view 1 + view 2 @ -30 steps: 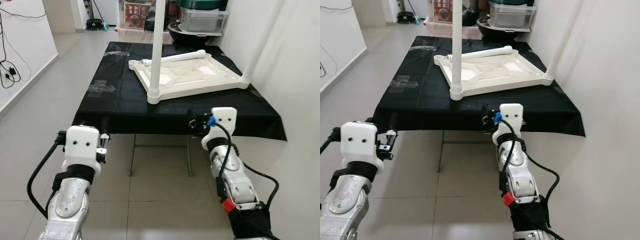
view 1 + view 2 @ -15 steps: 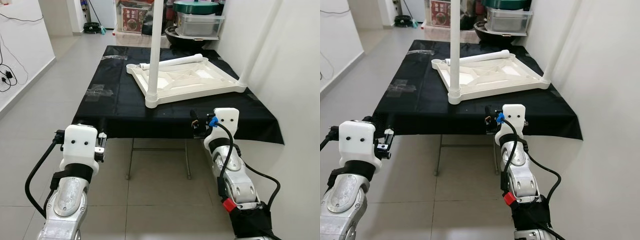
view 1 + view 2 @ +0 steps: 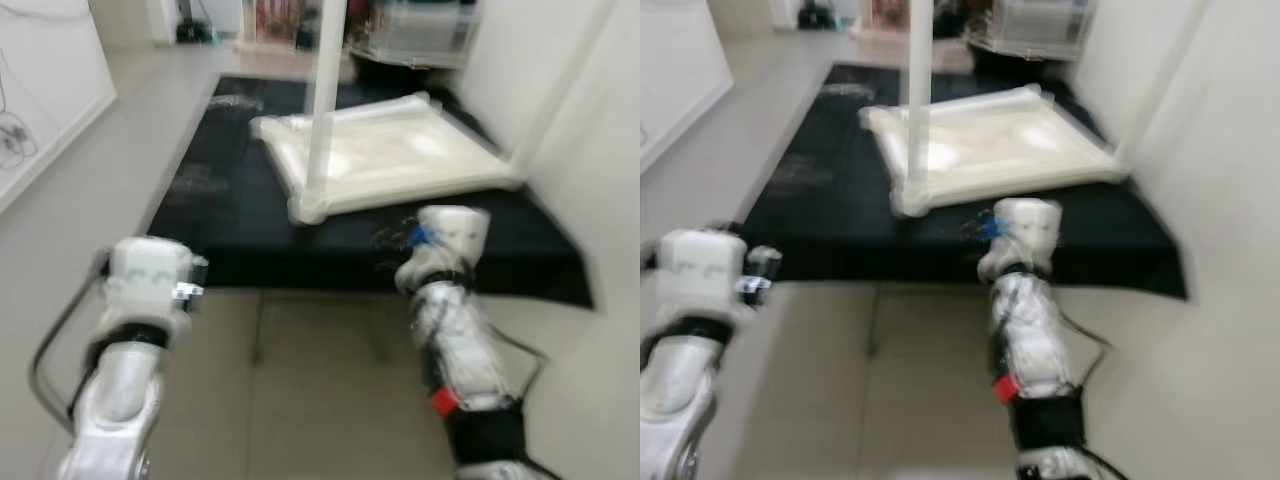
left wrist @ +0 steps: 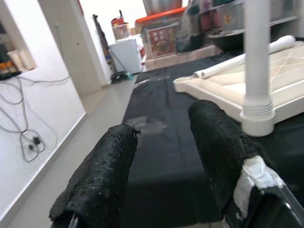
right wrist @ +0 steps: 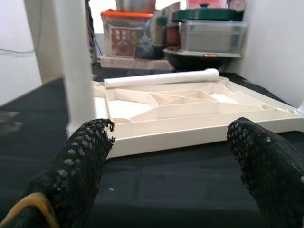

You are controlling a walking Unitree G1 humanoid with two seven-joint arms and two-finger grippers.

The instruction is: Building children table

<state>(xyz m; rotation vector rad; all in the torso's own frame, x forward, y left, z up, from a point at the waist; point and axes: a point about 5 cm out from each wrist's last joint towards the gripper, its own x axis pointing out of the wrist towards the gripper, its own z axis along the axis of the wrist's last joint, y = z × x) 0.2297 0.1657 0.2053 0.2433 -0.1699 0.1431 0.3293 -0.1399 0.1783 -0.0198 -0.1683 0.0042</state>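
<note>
The head views are blurry now, and the whole scene has shifted since half a second ago, so the camera moved, not the things. The white plastic children's table top (image 3: 385, 160) lies upside down on the black-covered table (image 3: 220, 220), just as before. One white round leg (image 3: 325, 100) stands straight up at its near corner. A loose white leg tube (image 5: 161, 78) lies flat along the far edge. The left gripper (image 4: 166, 156) and right gripper (image 5: 171, 161) sit at the table's near edge, fingers wide apart and holding nothing.
</note>
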